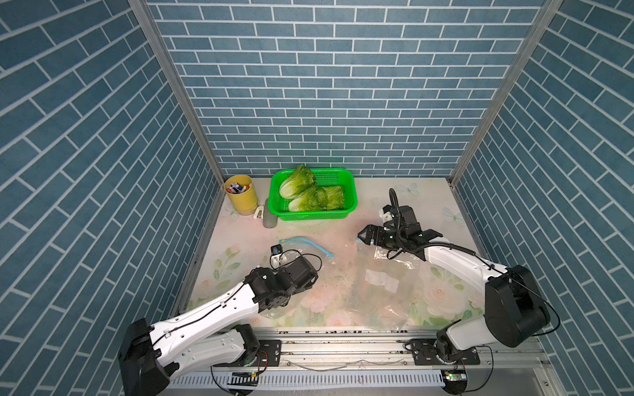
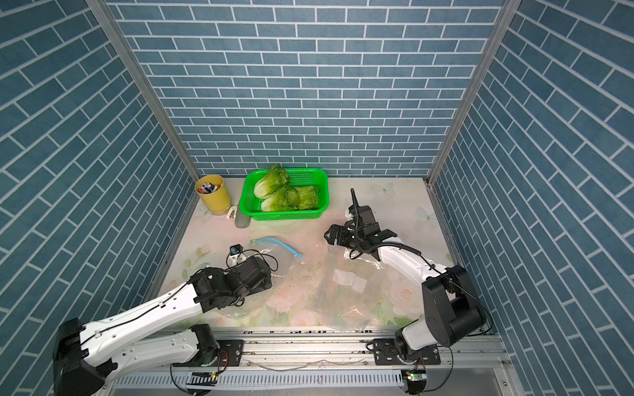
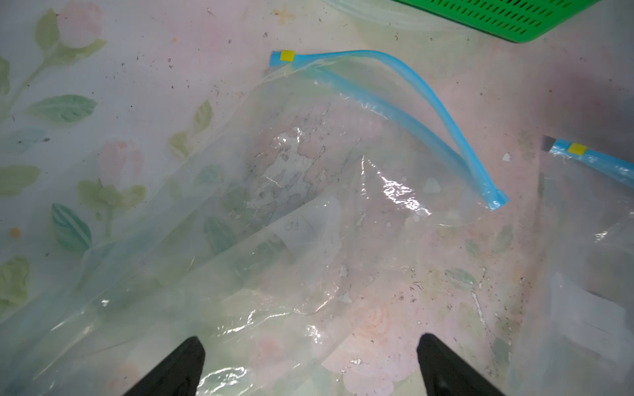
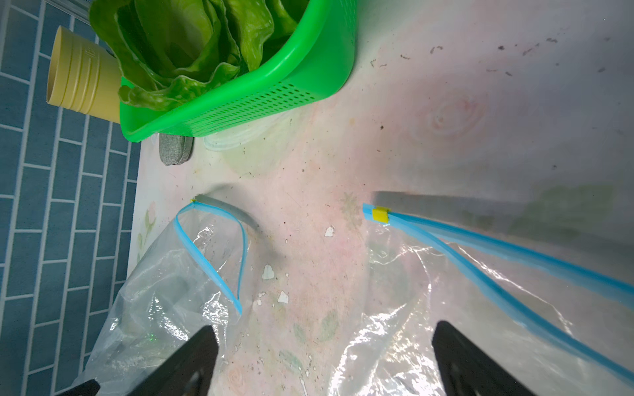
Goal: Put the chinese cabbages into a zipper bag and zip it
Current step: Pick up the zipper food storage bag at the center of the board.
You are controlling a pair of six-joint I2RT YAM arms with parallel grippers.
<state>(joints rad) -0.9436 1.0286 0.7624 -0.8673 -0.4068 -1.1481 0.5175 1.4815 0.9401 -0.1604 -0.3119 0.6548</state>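
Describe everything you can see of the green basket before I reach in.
The green basket is a shallow rectangular tray of glossy bright-green plastic, with rounded corners, a rolled rim and perforated walls. It sits level on the floral table near the back wall, beside the yellow cup. All three chinese cabbages lie in it, one poking over the far rim. A grey object lies by the front corner nearest the cup; contact is unclear.

Three small cabbages [image 1: 303, 200], pale at the stems and crinkly green at the tops, lie on their sides, touching, in the green basket [image 1: 308, 216] at the back. Nearer, two clear zipper bags lie flat: the left bag [image 3: 308, 205] and the right bag [image 1: 380, 284], blue zips open.
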